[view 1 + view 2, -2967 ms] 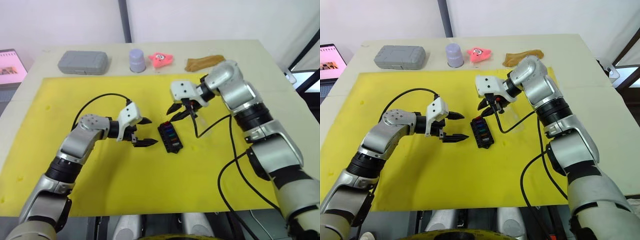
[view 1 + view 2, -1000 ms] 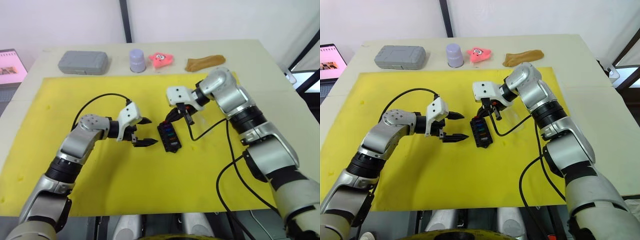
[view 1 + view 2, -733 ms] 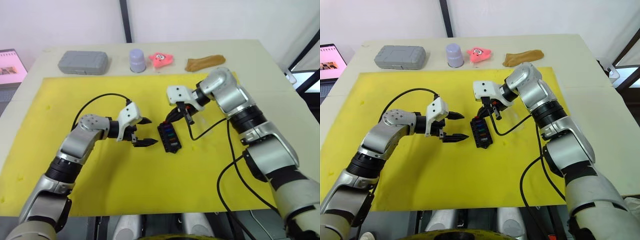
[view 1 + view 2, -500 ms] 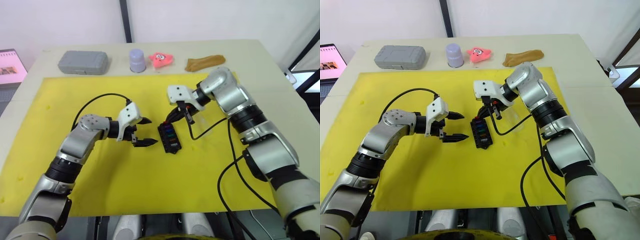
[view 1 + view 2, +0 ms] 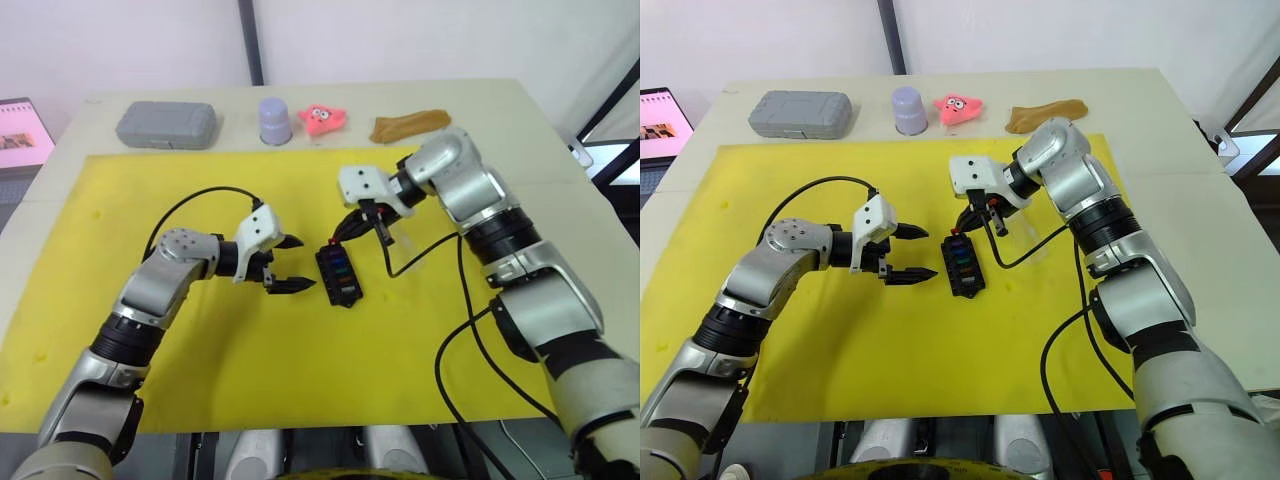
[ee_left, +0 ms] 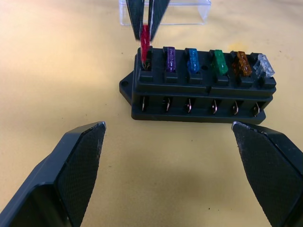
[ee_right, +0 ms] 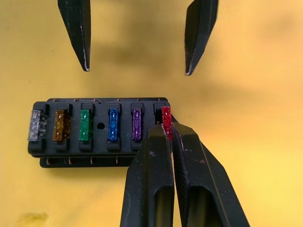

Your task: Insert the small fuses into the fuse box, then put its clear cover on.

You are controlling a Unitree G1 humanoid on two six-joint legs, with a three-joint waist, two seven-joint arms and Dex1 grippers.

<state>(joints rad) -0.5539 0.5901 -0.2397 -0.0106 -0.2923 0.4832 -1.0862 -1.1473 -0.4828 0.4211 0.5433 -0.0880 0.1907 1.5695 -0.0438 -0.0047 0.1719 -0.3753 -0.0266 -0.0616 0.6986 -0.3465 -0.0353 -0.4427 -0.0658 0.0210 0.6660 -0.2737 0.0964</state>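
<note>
The black fuse box (image 5: 337, 275) lies mid-mat on the yellow mat (image 5: 150, 200). One row holds several seated small fuses (image 6: 215, 61): purple, blue, green, amber and clear. My right gripper (image 7: 171, 132) is shut on a red fuse (image 7: 166, 118). That fuse stands taller than the others at the end slot, its lower end at the slot's mouth. My left gripper (image 5: 285, 263) hovers open just left of the box, touching nothing. The clear cover (image 6: 165, 12) lies on the mat just beyond the box, to the robot's right.
Along the table's back edge stand a grey case (image 5: 166, 124), a lavender cup (image 5: 274, 120), a pink toy (image 5: 322, 117) and a brown cloth (image 5: 410, 124). A laptop screen (image 5: 20, 130) shows at the far left. Black cables loop from both wrists over the mat.
My right gripper came down to the far end of the fuse box and closed. The left arm and the box have stayed put.
</note>
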